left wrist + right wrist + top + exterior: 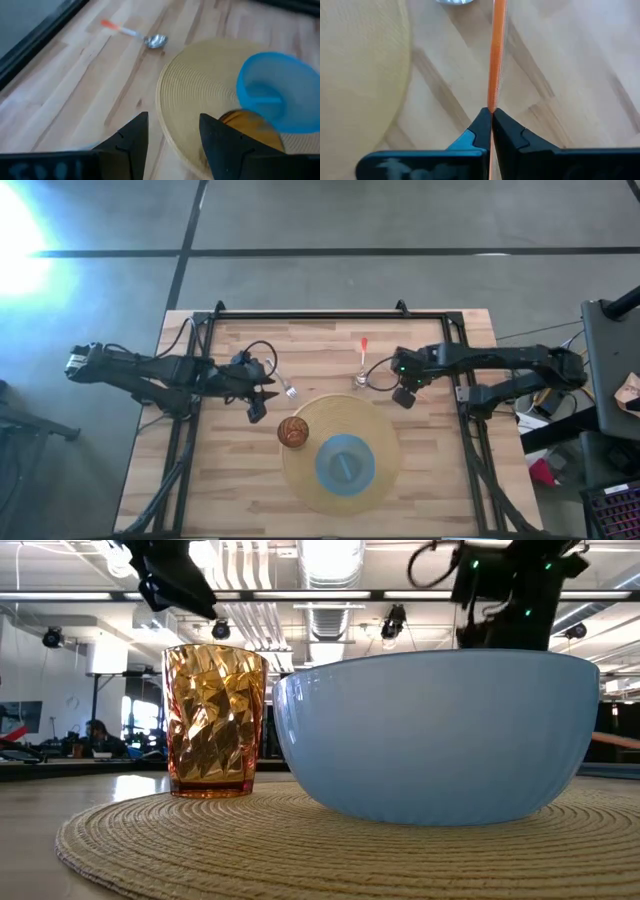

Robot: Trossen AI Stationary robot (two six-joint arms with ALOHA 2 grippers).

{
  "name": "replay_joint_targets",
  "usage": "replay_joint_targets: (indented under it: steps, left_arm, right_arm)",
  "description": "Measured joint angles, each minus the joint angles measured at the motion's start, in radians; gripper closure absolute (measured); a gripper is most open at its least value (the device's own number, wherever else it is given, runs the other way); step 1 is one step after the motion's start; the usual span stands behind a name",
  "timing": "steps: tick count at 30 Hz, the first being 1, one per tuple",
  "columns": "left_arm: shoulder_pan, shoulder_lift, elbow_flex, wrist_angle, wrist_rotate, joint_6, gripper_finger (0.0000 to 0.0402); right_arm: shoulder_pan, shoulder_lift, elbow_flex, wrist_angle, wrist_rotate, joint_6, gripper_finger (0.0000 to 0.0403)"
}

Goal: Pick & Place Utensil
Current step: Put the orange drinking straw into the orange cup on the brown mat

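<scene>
Bare wood lying open along the table (230, 480) left of the mat (385, 430); cup (292, 432) and bowl (346, 463) sitting on the mat; spoon (362, 360) lying just beyond the mat's far edge; right gripper (491, 122) reaching in from the right, pinching shut near the spoon; left gripper (172, 132) hanging open near a fork (289, 389), gripping nothing.

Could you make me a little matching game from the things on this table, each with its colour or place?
Things:
1. bowl
2. cup
3. spoon
4. fork

Descriptions:
A. amber, at the mat's edge
B. orange handle, on bare wood
C. next to the left gripper
D. blue, on the mat

Pairs: 1-D, 2-A, 3-B, 4-C
</scene>
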Motion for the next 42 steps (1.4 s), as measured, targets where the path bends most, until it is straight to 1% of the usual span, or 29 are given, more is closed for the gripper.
replay_joint_targets:
  steps: [5, 8, 12, 15, 20, 24, 30, 37, 42]
  left_arm:
    - [0.0, 0.007, 0.0, 0.119, 0.0, 0.072, 0.0234]
    - [0.0, 0.02, 0.0, 0.18, -0.001, 0.114, 0.0234]
    - [0.0, 0.05, -0.001, 0.233, -0.001, 0.16, 0.0234]
    - [0.0, 0.076, -0.009, 0.291, -0.001, 0.186, 0.0234]
    - [0.0, 0.106, -0.065, 0.442, 0.01, 0.228, 0.0234]
    - [0.0, 0.11, -0.11, 0.527, 0.011, 0.244, 0.0234]
    - [0.0, 0.111, -0.184, 0.75, 0.019, 0.246, 0.0234]
    - [0.0, 0.115, -0.296, 1.063, 0.022, 0.27, 0.0234]
    - [0.0, 0.115, -0.354, 1.198, 0.052, 0.281, 0.0234]
  right_arm:
    - [0.063, -0.119, 0.0, 0.025, 0.005, 0.045, 0.0394]
    - [0.108, -0.166, 0.0, 0.079, 0.009, 0.065, 0.0394]
    - [0.174, -0.195, 0.0, 0.198, 0.016, 0.053, 0.0394]
    - [0.215, -0.197, 0.0, 0.318, 0.024, -0.014, 0.0394]
    - [0.253, -0.169, 0.001, 0.526, 0.024, -0.125, 0.0394]
    - [0.26, -0.137, 0.001, 0.639, 0.024, -0.214, 0.0394]
    - [0.265, -0.078, 0.002, 0.777, 0.024, -0.285, 0.0394]
    - [0.289, 0.013, 0.002, 0.977, 0.016, -0.375, 0.0394]
    - [0.299, 0.087, 0.002, 1.133, 0.002, -0.407, 0.0394]
